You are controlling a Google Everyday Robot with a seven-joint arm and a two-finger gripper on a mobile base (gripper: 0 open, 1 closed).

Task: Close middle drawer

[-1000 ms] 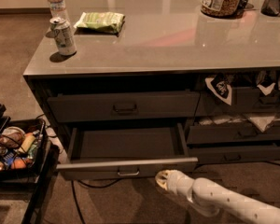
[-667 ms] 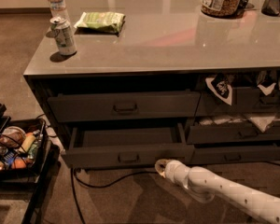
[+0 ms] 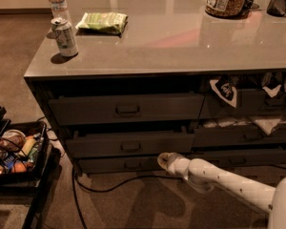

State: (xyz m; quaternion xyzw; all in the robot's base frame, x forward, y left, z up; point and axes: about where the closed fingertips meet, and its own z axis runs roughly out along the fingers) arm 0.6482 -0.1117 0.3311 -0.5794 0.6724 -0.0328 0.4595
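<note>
The white, rounded gripper (image 3: 165,160) on the pale speckled arm (image 3: 229,181) sits low in front of the cabinet; it is pressed together. It lies just under the lower right corner of the middle drawer (image 3: 105,144), the wide dark-grey drawer with a flat front of medium height and a small dark bail handle (image 3: 130,147) at its centre. That handle is to the gripper's left in the view and a little higher. The gripper overlaps the slim dark-grey bottom drawer (image 3: 109,165) beneath. Contact with either front cannot be confirmed.

The middle drawer looks almost home: none of its interior shows, only a band of shadow above the front, which seems to stand slightly proud of the frame. I judge the closing push to be in its last stage. The next move calls for a short, straight press into the cabinet, with the gripper raised enough to bear on the middle front and not on the 1 below. Pushing this far off-centre could skew so wide a drawer.

Above is the taller dark-grey top drawer (image 3: 86,109). A black cable (image 3: 109,185) trails on the brown floor. The grey glossy worktop (image 3: 181,46) carries 1 drinks can (image 3: 65,36) and 1 green packet (image 3: 103,22).
</note>
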